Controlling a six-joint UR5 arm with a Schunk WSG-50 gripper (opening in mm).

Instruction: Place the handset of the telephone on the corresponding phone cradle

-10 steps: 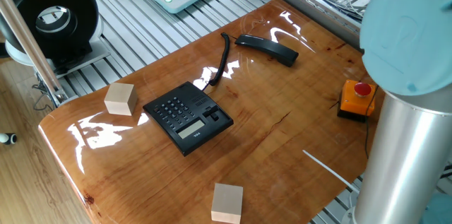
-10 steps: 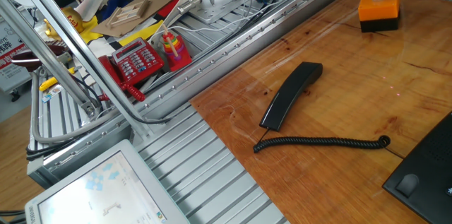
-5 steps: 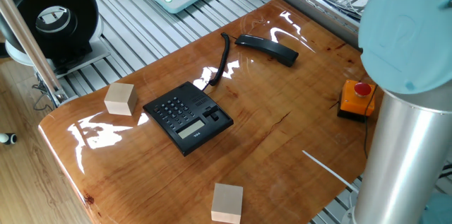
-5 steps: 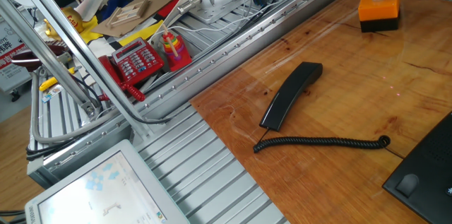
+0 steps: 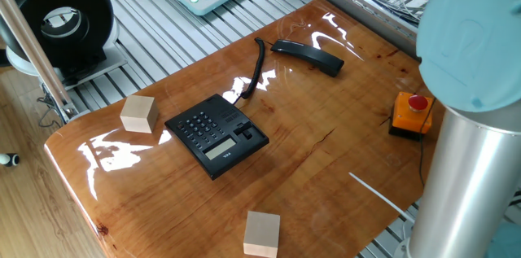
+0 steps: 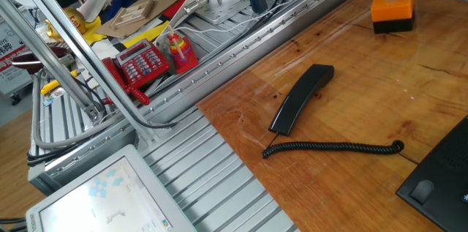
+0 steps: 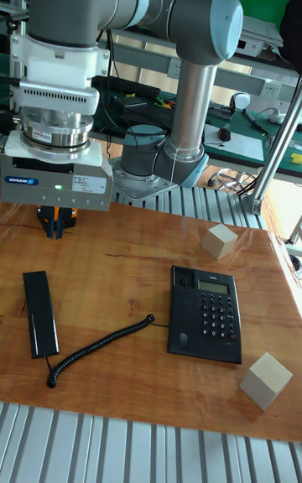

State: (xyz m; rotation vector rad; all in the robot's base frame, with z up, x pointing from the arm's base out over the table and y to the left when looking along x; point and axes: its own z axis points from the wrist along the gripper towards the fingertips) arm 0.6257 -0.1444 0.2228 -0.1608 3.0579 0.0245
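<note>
Tall fixed view | handset [image 7: 40,313] lies on table, well apart from phone cradle [image 7: 180,311] | gripper [image 7: 55,221] above: finger spread unclear | nothing done yet; grasp and placement remain

The hand [image 7: 54,223] hangs largely hidden behind its own mount; the phone base [image 6: 439,177] is wholly inside the frame.
</note>
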